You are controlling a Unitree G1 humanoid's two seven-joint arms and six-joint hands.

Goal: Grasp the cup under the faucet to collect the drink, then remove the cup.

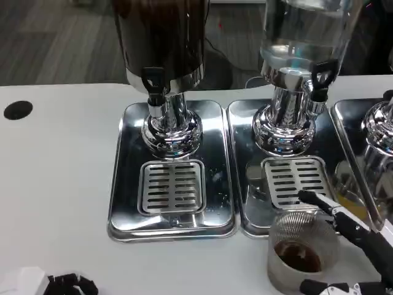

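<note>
Leftmost, the white table (55, 178) lies bare over a wide stretch, marked only by a round black hole (18, 110) near its far left edge. At the bottom left corner the left hand (58, 284) just shows, its black fingers curled in by the picture's lower edge with nothing in them. Next comes the left drip tray (126, 209), a shiny steel pan with a slotted grate (172, 187), and on it stands the dark dispenser (163, 37) with its black-handled faucet (153, 83) above the chrome pedestal. Just beside it, with a narrow seam between the rims, sits the middle drip tray (241, 184) carrying the clear dispenser (304, 31), whose faucet (320, 78) points down over a second grate (293, 181). Nearer the front, the cup (301, 252) stands on the table at the front rim of the middle tray, clear of the faucet, with brown drink in its bottom. The right hand (347, 246) is open around the cup, black fingers reaching past its far rim and another curled at its near base. At the right edge a third tray and dispenser (377, 132) are partly cut off.
</note>
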